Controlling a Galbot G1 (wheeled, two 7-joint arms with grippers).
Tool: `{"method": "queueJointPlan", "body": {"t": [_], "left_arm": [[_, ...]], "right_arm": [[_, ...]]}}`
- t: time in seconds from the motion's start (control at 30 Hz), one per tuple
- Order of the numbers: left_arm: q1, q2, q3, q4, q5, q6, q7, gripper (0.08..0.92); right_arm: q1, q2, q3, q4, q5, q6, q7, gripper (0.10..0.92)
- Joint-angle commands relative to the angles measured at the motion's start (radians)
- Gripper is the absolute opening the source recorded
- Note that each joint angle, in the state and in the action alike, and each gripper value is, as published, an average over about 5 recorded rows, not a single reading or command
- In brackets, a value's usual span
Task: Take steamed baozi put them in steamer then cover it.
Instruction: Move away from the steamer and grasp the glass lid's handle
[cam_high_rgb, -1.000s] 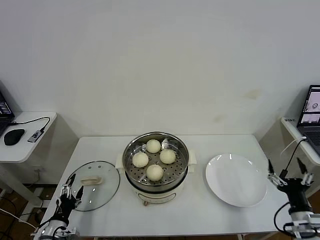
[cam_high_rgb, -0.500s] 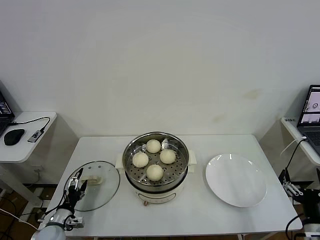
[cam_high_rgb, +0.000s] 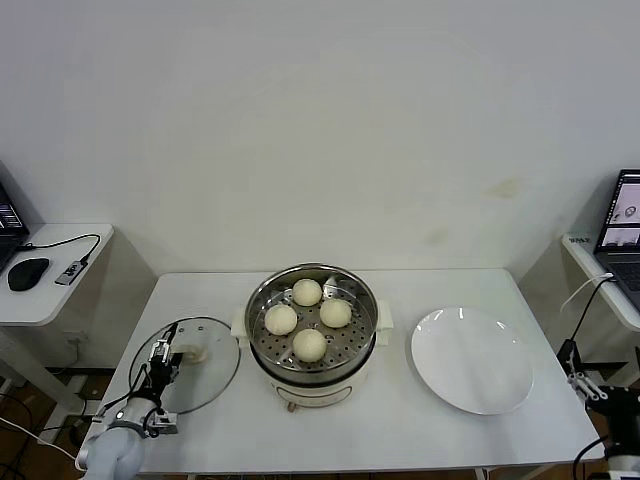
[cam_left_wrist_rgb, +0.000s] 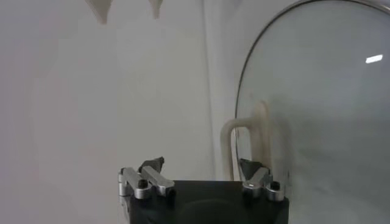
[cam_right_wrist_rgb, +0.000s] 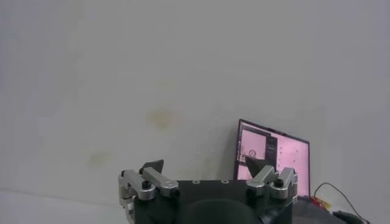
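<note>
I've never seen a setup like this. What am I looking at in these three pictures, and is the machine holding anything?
It is a two-armed robot at a white table. The wide picture comes from its head camera; the other two come from cameras on its wrists. On the table sits a steamer with four baozi inside, its glass cover to one side and a plate to the other. The left claw is open over the cover's handle, holding nothing. The right claw, also open and empty, waits beyond the table's edge.
</note>
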Motion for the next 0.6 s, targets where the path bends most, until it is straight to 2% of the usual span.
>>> {"method": "queueJointPlan", "body": {"t": [0.03,0.33,0.6], "left_arm": [[-0.051,0.005,0.018,0.055,0.011,-0.004,0.008,0.757],[-0.062,0.011,0.023,0.074,0.002,-0.008,0.023,0.497],[-0.077,-0.002,0.023,0.137,-0.026,-0.023,-0.008,0.263]], "right_arm": [[-0.004,0.007,-0.001,-0.018,-0.01,0.005,-0.001,0.823],[-0.006,0.016,-0.025,-0.021,-0.028,0.008,-0.003,0.823],[-0.014,0.021,-0.034,-0.018,-0.04,0.014,-0.006,0.823]]}}
